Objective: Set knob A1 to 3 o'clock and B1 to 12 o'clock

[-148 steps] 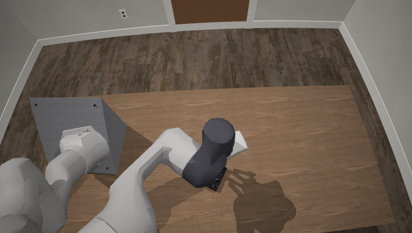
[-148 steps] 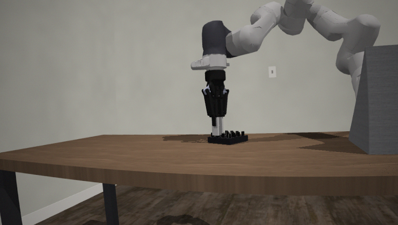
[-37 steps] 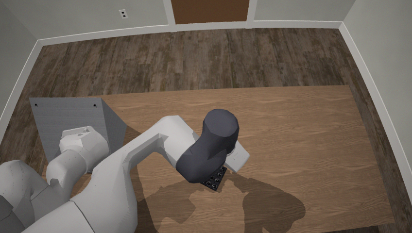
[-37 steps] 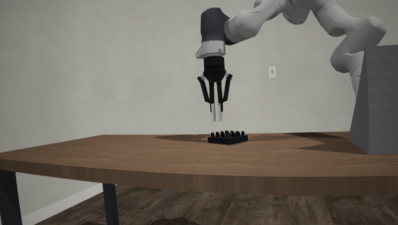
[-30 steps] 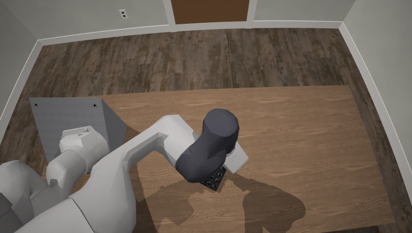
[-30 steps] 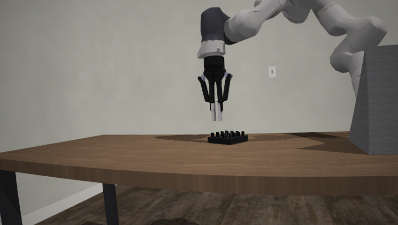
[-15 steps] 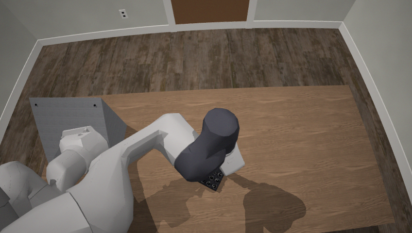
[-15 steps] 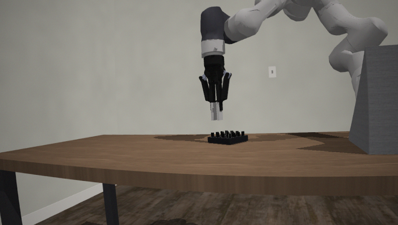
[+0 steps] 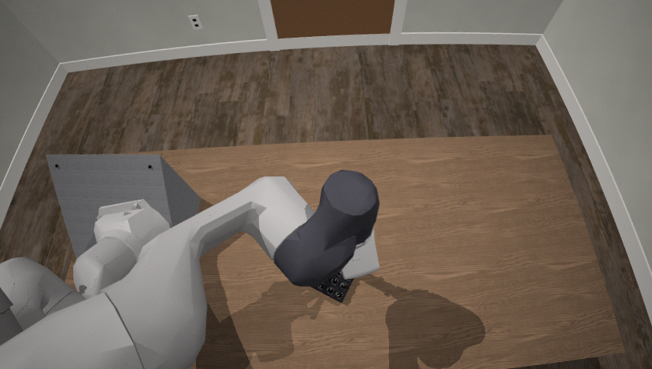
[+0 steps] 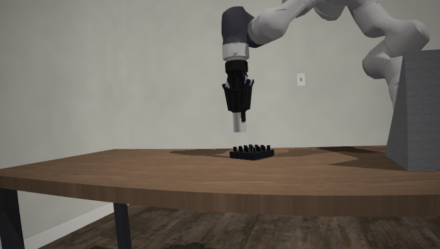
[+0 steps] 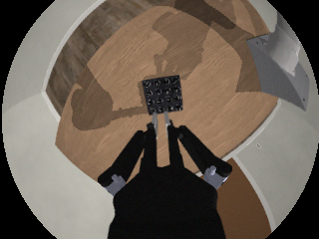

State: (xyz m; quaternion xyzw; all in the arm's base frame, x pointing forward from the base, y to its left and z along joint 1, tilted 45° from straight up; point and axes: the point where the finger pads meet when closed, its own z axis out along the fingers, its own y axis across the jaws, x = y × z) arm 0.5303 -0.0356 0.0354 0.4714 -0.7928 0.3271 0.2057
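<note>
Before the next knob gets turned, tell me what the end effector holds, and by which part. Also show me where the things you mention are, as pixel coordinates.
Nothing: the end effector (image 10: 239, 132) (image 11: 160, 117) hangs above the knob box (image 10: 253, 155) (image 11: 163, 95).

Top: high, facing down | Exterior: tabletop side, level | Wrist: down pincer | all 3 share tabletop (image 9: 457, 205) (image 10: 154, 173) (image 11: 125, 60)

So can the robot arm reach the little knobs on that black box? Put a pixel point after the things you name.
Probably yes: the gripper (image 10: 239, 132) (image 11: 160, 117) hangs above the knob box (image 9: 341, 299) (image 10: 253, 156) (image 11: 163, 95), and nothing seems to stand between them. It looks like it just needs to come down.

Brown door (image 9: 333, 18) between grey walls (image 9: 466, 15) (image 10: 173, 70) (image 11: 30, 75).
</note>
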